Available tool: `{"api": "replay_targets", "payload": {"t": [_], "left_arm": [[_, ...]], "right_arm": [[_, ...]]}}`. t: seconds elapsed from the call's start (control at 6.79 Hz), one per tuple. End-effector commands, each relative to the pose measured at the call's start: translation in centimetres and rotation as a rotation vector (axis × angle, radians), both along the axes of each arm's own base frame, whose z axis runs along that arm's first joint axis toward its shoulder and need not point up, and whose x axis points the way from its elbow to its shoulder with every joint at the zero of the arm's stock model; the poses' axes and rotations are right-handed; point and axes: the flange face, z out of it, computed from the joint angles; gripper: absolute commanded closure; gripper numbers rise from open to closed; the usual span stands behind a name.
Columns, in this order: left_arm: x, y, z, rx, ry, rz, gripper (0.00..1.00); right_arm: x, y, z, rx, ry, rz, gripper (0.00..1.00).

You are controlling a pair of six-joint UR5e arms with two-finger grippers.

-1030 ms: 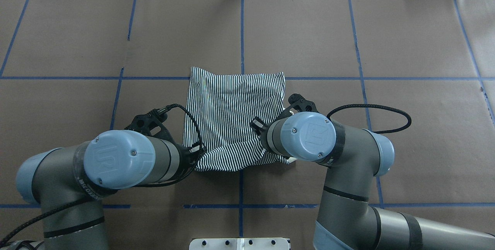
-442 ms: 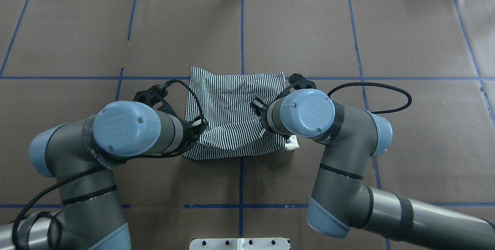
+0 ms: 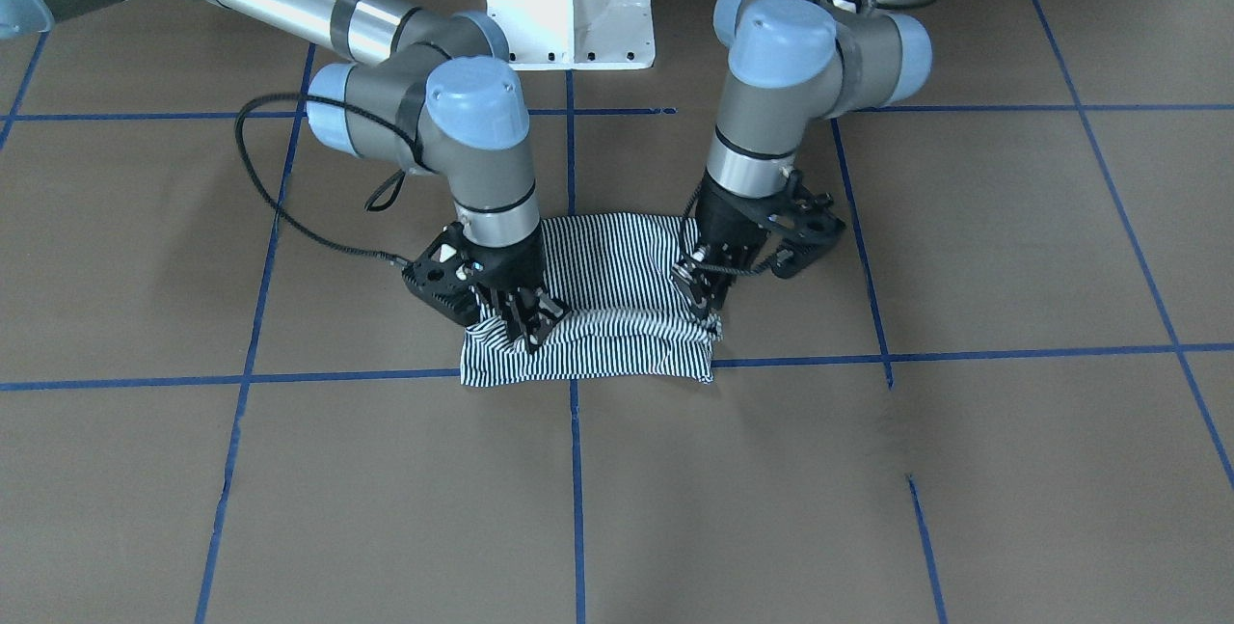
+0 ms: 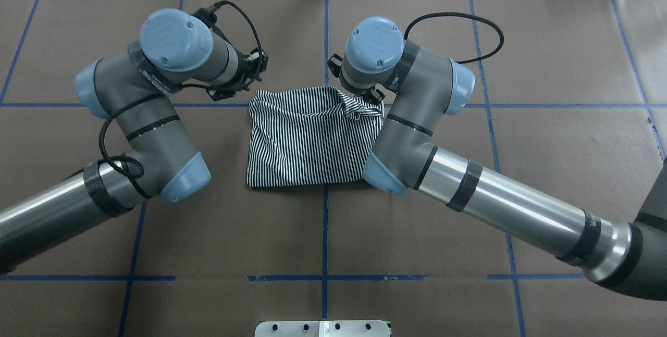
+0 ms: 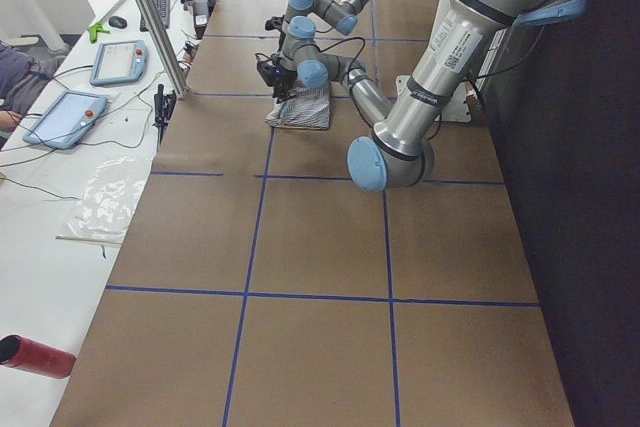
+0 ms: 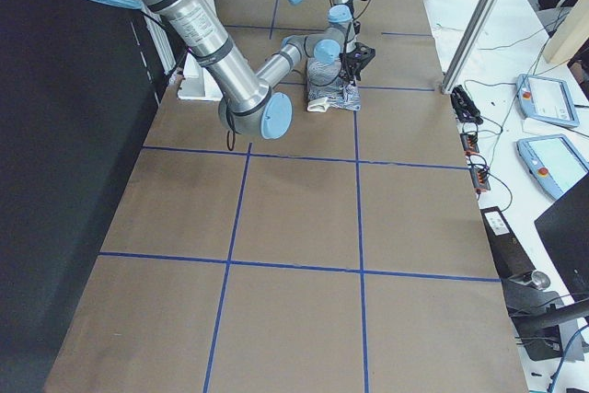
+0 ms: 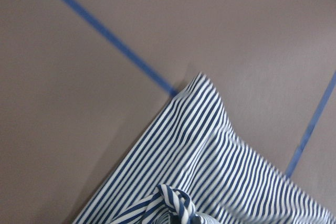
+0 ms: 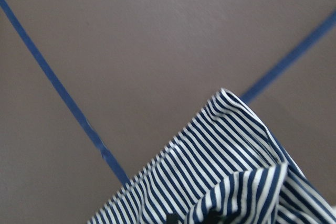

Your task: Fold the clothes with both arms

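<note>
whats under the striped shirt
Brown table paper, with blue tape lines running in under the shirt. Their crossing is covered. The shirt is folded over itself, so its lower layers are hidden too.

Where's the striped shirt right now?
In the overhead view the striped shirt lies mid-table, straddling the central blue tape line, with the left gripper and right gripper at its far corners.

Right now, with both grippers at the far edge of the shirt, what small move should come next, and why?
Probably lower both a touch and open them. The left gripper and right gripper each pinch a bunch of the shirt near its far edge, and the top layer already covers the bottom one, so releasing would finish this fold.
</note>
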Motion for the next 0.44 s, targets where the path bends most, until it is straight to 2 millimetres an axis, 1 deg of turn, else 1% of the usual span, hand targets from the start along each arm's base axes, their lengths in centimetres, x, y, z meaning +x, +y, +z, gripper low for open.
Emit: {"api": "replay_targets", "payload": {"t": [0.0,0.15,0.29], "left_arm": [[-2.3,-3.2,1.0,0.036,0.012,-0.013,0.0],[-2.2,-2.5,1.0,0.013,0.031,0.039,0.0],[-3.7,-1.4,0.3,0.03,0.054,0.086,0.0]], "right_arm": [[5.0,-6.4,1.7,0.021,-0.006,-0.026,0.0],[6.3,-7.1,1.6,0.004,-0.029,-0.054,0.0],[6.3,-6.8,0.7,0.02,-0.037,-0.079,0.0]]}}
